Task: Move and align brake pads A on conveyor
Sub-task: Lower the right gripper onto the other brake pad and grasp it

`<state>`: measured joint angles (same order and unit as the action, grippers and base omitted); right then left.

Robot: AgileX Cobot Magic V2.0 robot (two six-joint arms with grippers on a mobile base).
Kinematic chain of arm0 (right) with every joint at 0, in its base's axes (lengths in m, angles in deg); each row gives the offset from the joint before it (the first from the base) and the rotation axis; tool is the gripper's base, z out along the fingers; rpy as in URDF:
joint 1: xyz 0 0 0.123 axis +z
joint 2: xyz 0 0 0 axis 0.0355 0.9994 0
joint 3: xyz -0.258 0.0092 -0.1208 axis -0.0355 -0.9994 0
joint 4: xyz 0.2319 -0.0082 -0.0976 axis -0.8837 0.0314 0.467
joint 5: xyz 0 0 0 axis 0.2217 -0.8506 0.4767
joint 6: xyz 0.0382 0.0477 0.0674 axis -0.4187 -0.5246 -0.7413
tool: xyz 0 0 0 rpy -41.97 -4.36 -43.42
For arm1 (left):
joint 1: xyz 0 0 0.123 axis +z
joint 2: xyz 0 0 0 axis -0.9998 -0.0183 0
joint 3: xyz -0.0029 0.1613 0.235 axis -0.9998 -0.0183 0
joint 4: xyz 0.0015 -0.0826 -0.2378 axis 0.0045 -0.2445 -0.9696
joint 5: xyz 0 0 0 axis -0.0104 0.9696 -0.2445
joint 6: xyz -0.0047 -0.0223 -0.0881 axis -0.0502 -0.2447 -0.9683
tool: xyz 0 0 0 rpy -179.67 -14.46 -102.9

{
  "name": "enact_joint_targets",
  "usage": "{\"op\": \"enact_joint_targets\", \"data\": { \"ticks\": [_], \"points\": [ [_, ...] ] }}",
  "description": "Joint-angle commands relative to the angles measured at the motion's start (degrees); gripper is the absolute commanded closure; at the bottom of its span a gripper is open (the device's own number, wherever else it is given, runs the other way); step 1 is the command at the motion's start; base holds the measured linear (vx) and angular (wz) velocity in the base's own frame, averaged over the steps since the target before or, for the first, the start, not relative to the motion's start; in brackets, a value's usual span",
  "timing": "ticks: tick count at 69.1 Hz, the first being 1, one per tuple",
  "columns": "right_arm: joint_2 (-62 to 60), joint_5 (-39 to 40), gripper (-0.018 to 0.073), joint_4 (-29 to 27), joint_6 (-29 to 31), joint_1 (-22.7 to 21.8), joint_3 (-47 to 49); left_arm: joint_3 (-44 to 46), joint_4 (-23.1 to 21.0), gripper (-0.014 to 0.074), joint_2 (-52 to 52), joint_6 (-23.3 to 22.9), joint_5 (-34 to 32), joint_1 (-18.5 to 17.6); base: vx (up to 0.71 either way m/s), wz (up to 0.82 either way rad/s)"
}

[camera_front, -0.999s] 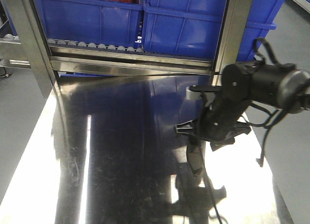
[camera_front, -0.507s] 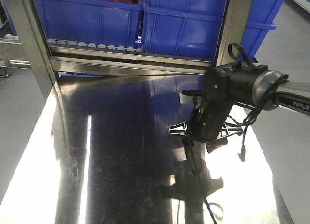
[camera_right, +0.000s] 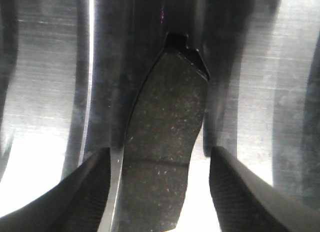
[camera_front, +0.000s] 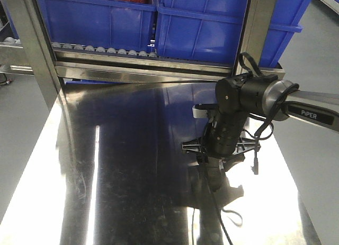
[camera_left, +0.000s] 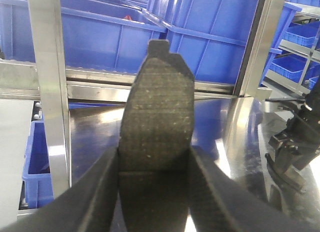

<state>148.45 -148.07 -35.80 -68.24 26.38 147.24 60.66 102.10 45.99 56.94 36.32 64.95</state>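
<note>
While left hand (camera_left: 155,159) clamps brake pad (camera_left: 157,91), right hand (camera_right: 159,157), spread, straddles second pad (camera_right: 167,104).

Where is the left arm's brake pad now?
In the left wrist view, the brake pad is clamped between the fingers of the left hand, centre frame, in front of the blue bins and steel rack.

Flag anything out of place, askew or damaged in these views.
Nothing spilled or visibly damaged. One brake pad appears to lie on the bare steel table, between the fingers of the right gripper, not on any belt; no conveyor shows in these views but the roller track under the blue bins. The left gripper holds a second pad by its edges.
</note>
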Motion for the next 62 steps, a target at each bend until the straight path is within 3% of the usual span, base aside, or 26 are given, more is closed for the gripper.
{"op": "enact_joint_targets", "data": {
  "ticks": [1,14,28,46,56,62],
  "points": [
    [-2.44,0.40,0.0146,0.12,0.07,-0.10,1.58,1.43,0.50,0.0602,-0.81,-0.03,-5.34,-0.17,0.00,0.00],
    [-1.89,1.98,0.0255,1.74,0.48,-0.10,1.58,1.43,0.50,0.0602,-0.81,-0.03,-5.34,-0.17,0.00,0.00],
    [-2.00,2.53,0.0578,5.05,2.72,-0.10,1.58,1.43,0.50,0.0602,-0.81,-0.03,-5.34,-0.17,0.00,0.00],
    [-5.63,4.99,0.0564,2.43,4.74,-1.02,-0.63,1.43,0.50,0.0602,-0.81,-0.03,-5.34,-0.17,0.00,0.00],
    [-9.22,5.38,0.0562,-5.76,11.47,-6.67,-3.67,1.43,0.50,0.0602,-0.81,-0.03,-5.34,-0.17,0.00,0.00],
    [-12.69,5.57,0.0561,-6.26,16.16,-10.25,-6.47,1.43,0.50,0.0602,-0.81,-0.03,-5.34,-0.17,0.00,0.00]
  ]
}}
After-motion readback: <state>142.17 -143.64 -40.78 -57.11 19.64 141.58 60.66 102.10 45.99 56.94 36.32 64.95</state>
